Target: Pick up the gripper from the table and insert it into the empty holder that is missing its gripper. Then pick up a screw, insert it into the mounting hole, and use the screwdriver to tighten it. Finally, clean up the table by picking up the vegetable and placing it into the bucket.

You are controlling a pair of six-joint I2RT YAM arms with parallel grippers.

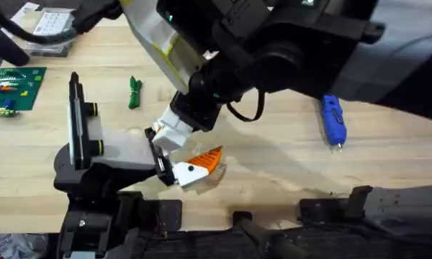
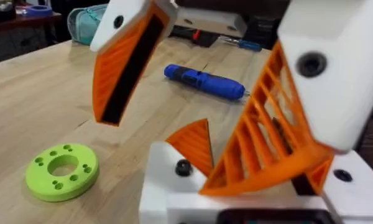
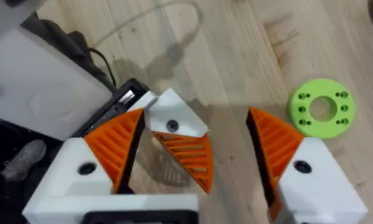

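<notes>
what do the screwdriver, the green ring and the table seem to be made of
Screwdriver: blue plastic by its smooth moulded look, slightly glossy.
Green ring: matte plastic, probably 3D-printed; uniform lime colour, neat bolt holes.
Table: light wood, visible grain and plank seams.

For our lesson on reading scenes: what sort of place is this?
Probably a robotics or electronics workbench: a wooden table carrying a green circuit board and a blue electric screwdriver, with the robot's left arm over it.

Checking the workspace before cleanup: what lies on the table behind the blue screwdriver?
In the left wrist view, a smaller blue-handled tool lies behind the blue pen-shaped plastic screwdriver; farther back, the right gripper covers part of the table.
</notes>
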